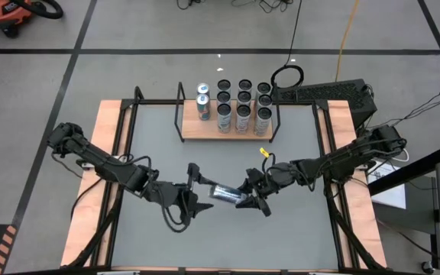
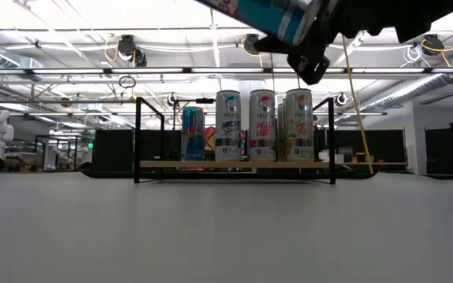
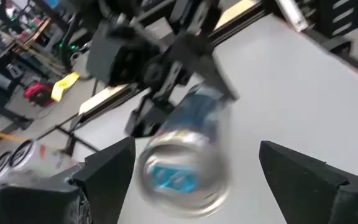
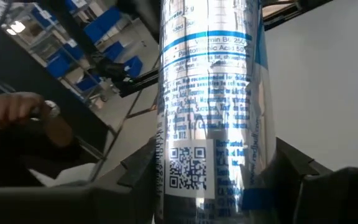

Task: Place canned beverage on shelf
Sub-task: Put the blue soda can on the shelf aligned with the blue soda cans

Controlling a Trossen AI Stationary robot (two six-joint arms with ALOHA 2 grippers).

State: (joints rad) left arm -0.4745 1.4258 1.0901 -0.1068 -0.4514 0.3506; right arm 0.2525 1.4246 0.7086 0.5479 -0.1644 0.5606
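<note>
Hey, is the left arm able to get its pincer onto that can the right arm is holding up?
Probably yes: the left pincer is open, and the can in the right pincer points its free end toward it, nothing between.

the grey table [image 1: 159,153] carried the shelf [image 1: 197,131] at its far edge; upright cans [image 1: 243,107] stood in rows on the shelf.

The held can [image 4: 210,106] reads "Pantothenic Acid" above a QR code.

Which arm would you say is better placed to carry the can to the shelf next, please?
Left, once it has taken the can over. The right tool is shut on the can, held above the table. The left tool is open and holds nothing. The shelf has free space beside the standing cans.
</note>
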